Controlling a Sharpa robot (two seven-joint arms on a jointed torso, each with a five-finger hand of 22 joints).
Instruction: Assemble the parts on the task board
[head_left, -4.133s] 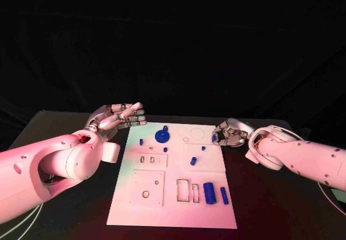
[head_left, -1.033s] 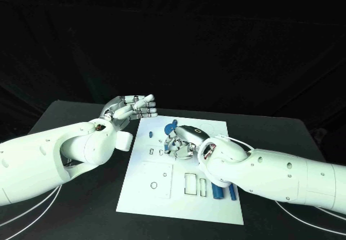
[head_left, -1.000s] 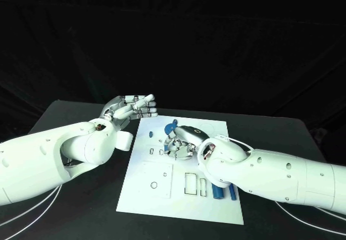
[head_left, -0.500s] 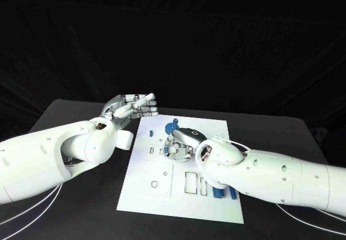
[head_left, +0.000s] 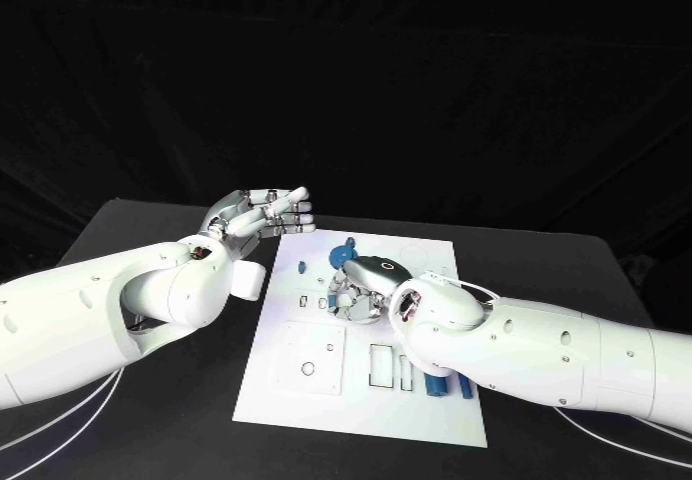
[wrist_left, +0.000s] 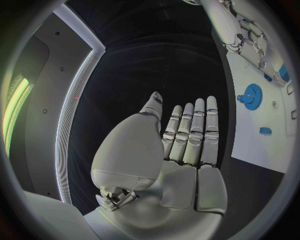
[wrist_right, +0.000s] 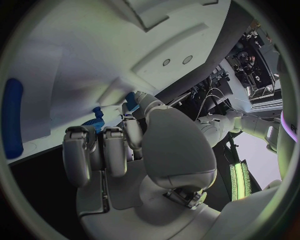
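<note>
Black table (head_left: 159, 400) carries the white board (head_left: 325, 395); right hand (head_left: 356, 293) hovers low over it, fingers curled — contents unclear — while left hand (head_left: 260, 219) waits aside, fingers straight together.

Task board (head_left: 433, 400): no lettering, numbers or marks that I can read on its white face.
Blue parts (head_left: 343, 255): plain, nothing printed that shows.
Left robot hand (head_left: 260, 218): no brand or label legible on the silver shell.
Right robot hand (head_left: 361, 290): no brand or label legible either.
Bench (head_left: 173, 420): bare black, no sign or sticker to be read.
</note>
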